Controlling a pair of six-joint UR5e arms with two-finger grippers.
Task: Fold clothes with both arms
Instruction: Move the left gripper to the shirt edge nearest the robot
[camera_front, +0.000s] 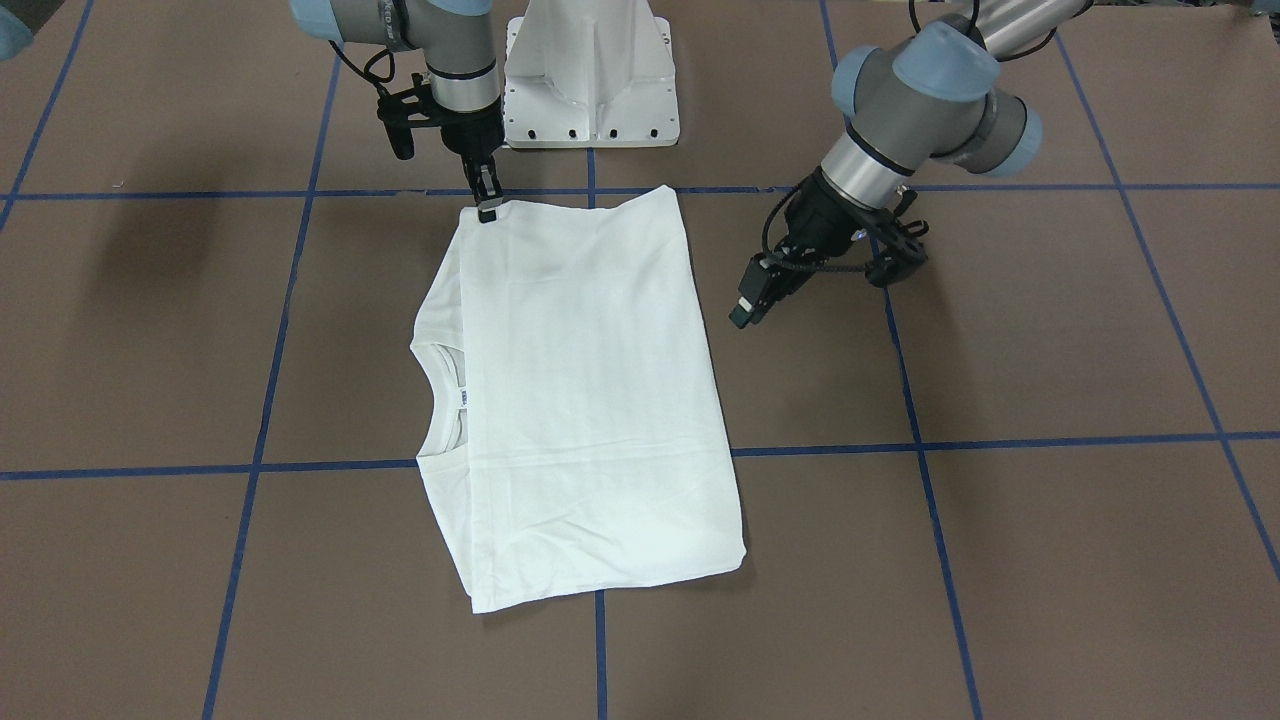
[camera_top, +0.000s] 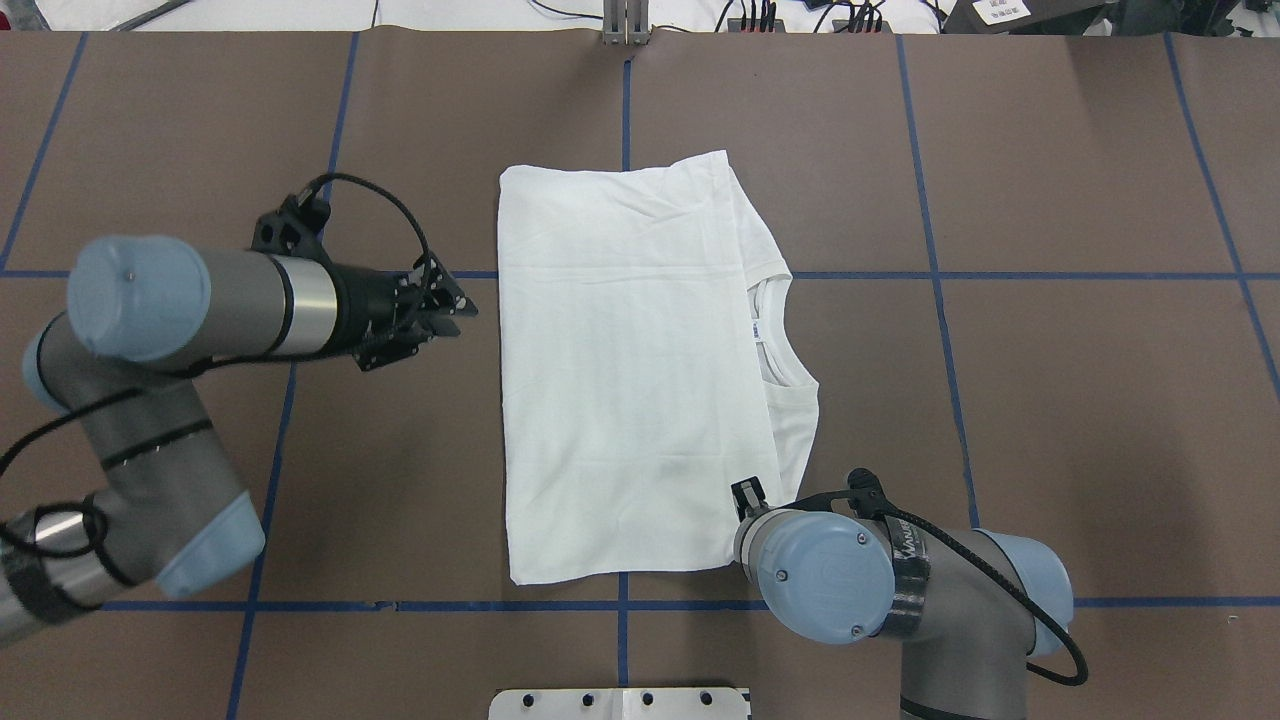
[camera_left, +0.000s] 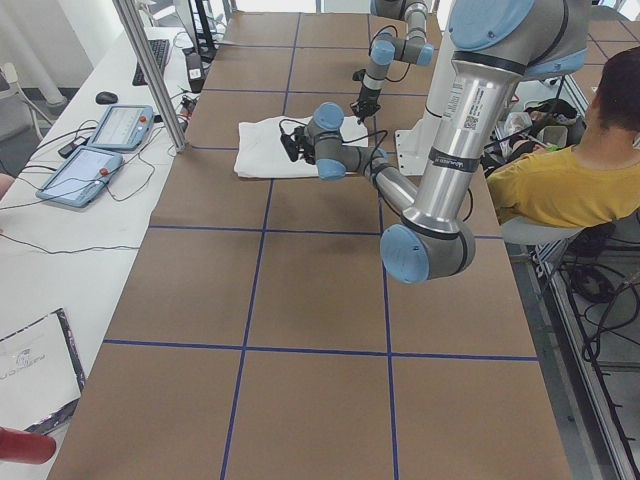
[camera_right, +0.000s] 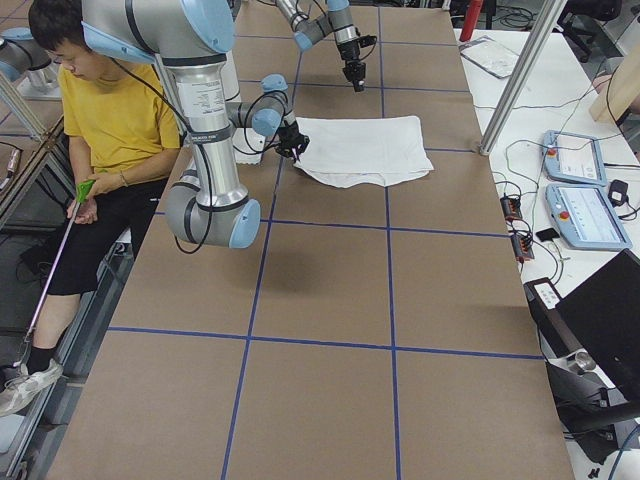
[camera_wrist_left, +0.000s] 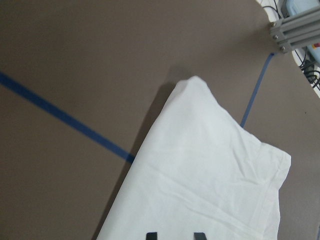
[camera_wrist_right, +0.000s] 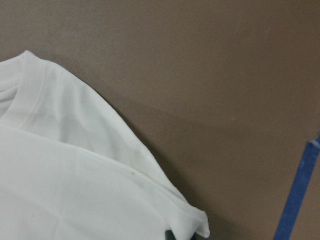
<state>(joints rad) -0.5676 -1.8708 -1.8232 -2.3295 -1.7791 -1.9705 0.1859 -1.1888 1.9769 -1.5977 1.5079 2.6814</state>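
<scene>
A brown matte table (camera_front: 1050, 560), ruled into squares by blue tape lines, is spanned by two grey metallic jointed arms with light-blue joint caps, the left arm (camera_top: 150, 300) and the right arm (camera_top: 830, 575). A white, soft cotton T-shirt (camera_front: 590, 400) is laid flat about midway between the table's two ends, folded into a lightly creased rectangle, one short side close to the robot's edge. The black left gripper (camera_front: 742, 316) is held just beside the shirt's long folded side, its jaws released and apart. The black right gripper (camera_front: 488, 210) is set on the shirt's corner nearest the robot's edge, jaws seemingly clenched on the cloth. The ribbed round collar (camera_front: 437, 385) is turned towards the table's right end, and a small label (camera_front: 465, 399) is seen inside it.
</scene>
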